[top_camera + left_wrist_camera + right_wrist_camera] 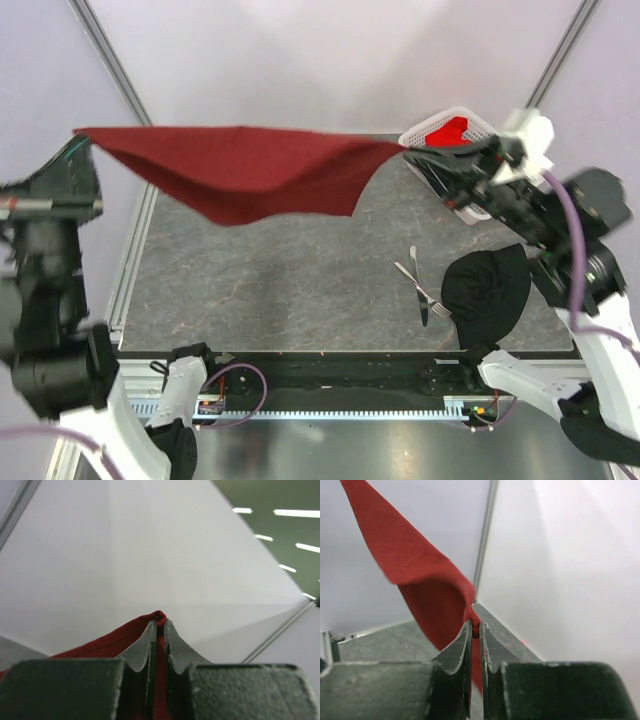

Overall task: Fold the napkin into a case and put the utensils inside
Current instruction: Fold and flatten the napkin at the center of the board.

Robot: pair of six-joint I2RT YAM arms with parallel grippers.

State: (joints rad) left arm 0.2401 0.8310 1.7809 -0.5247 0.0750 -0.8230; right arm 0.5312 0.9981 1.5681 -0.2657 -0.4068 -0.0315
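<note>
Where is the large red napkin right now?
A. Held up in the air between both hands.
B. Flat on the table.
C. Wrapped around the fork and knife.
A: the napkin hangs in mid-air, one corner pinched by the left hand, another by the right hand.

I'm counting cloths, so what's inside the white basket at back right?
A red item shows inside the white basket, possibly cloth. The right claw, shut on the napkin, hides the basket's near part, so the rest can't be seen.
</note>
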